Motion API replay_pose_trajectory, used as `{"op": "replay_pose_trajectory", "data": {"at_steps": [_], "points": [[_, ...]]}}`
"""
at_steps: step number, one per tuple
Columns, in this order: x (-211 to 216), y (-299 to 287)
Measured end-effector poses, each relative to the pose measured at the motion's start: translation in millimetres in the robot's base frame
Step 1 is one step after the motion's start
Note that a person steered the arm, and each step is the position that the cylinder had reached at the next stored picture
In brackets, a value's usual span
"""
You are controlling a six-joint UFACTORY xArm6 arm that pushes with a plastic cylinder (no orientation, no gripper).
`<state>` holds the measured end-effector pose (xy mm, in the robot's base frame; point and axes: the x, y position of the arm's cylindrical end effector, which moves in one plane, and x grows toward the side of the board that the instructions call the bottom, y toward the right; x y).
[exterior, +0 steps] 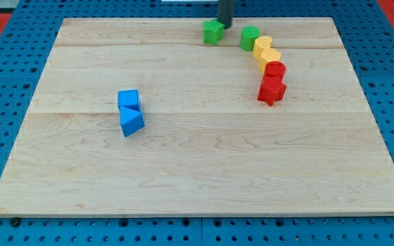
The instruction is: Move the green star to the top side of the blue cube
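The green star point(213, 31) lies near the board's top edge, a little right of centre. My tip point(225, 26) stands right against the star's upper right side. The blue cube point(128, 100) sits left of centre, far down-left of the star, with a second blue block point(132, 122) touching its lower side.
A second green block point(250, 37) sits right of the star. Below it runs a curved row: two yellow blocks point(263, 46) point(269, 58) and two red blocks point(274, 70) point(271, 89). The wooden board point(197, 171) lies on a blue pegboard.
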<state>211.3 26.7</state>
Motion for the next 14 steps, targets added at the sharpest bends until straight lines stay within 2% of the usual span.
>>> {"op": "replay_pose_trajectory", "data": {"at_steps": [2,3,4,7,8,11,12,14], "points": [[44.9,-17.8],[46.8,-64.2],[59.2,-81.6],[89.8,-50.5],[117.4,-56.1],[121.8,-113.9],[135.9,-118.4],[106.9,-142.4]]}}
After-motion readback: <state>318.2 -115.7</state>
